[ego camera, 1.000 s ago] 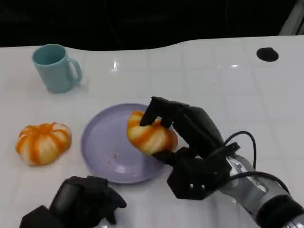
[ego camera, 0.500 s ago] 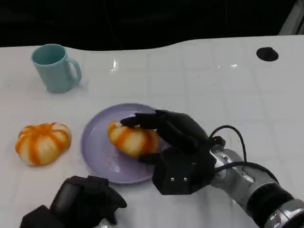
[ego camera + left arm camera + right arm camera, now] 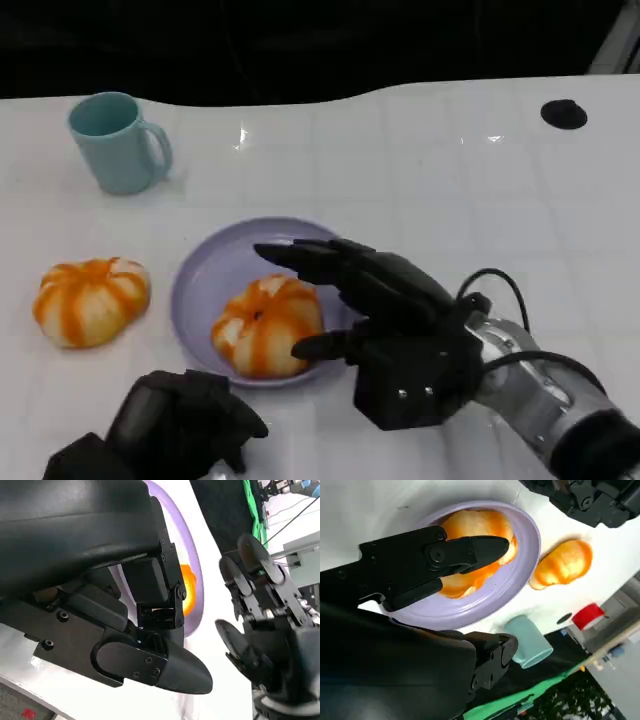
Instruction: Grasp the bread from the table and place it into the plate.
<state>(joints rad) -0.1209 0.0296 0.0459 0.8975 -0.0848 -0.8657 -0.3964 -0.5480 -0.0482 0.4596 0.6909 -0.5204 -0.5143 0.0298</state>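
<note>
One orange-striped round bread roll (image 3: 266, 326) lies in the lilac round plate (image 3: 200, 280), just left of my right hand (image 3: 385, 315), whose fingers are spread and empty.

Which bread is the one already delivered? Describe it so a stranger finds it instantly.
Start at the round purple plate in the middle of the white table. The orange-striped bread lies on it, beside the open right robot hand. Its twin, the other bread, lies on bare table.

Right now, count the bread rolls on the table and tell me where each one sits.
2. One bread roll lies in the purple plate, beside the right hand. The other roll sits on the table left of the plate.
</note>
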